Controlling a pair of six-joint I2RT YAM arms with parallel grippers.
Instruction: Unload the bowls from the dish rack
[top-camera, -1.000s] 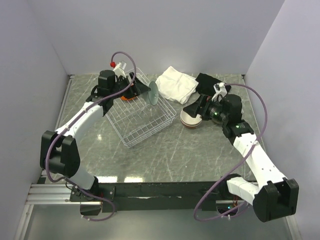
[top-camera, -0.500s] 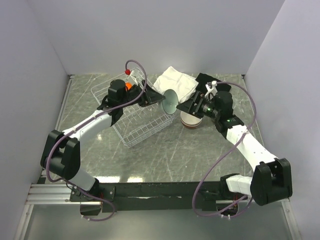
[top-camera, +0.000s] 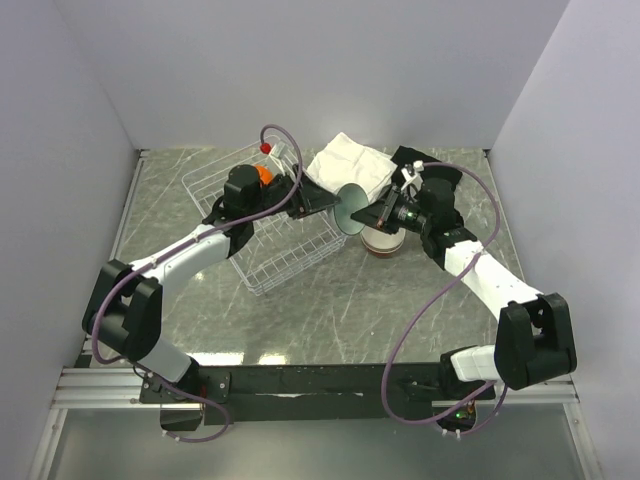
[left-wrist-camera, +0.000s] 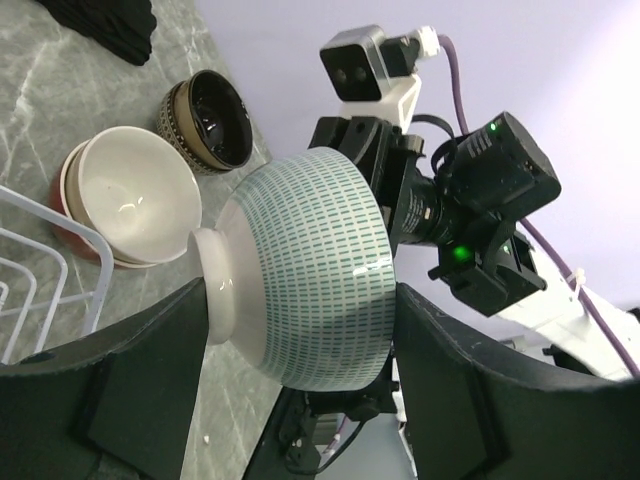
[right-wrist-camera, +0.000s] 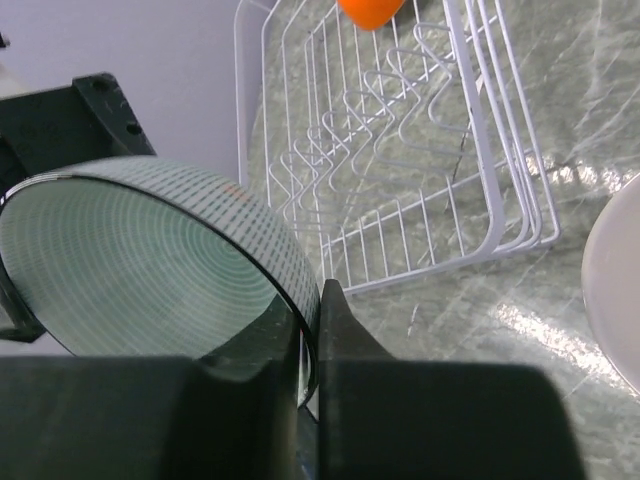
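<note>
A pale blue-green bowl (top-camera: 350, 207) hangs in the air between the two arms, past the right end of the white wire dish rack (top-camera: 262, 262). My left gripper (top-camera: 322, 200) is shut across its patterned outside (left-wrist-camera: 310, 280), one finger (left-wrist-camera: 130, 380) at the foot and one at the rim side. My right gripper (top-camera: 368, 215) is shut on the bowl's rim (right-wrist-camera: 290, 270), one finger inside and one outside. An orange bowl (top-camera: 262, 175) lies in the rack's far end (right-wrist-camera: 370, 10).
Stacked bowls (top-camera: 383, 243) stand on the table just under the right gripper, cream insides up (left-wrist-camera: 130, 200), with a dark brown bowl (left-wrist-camera: 210, 120) beside them. A folded white cloth (top-camera: 352, 168) and a black cloth (top-camera: 420, 165) lie at the back.
The left arm has carried the blue-green bowl from over the rack to the right. The right gripper has come in toward it and shut on its rim.
</note>
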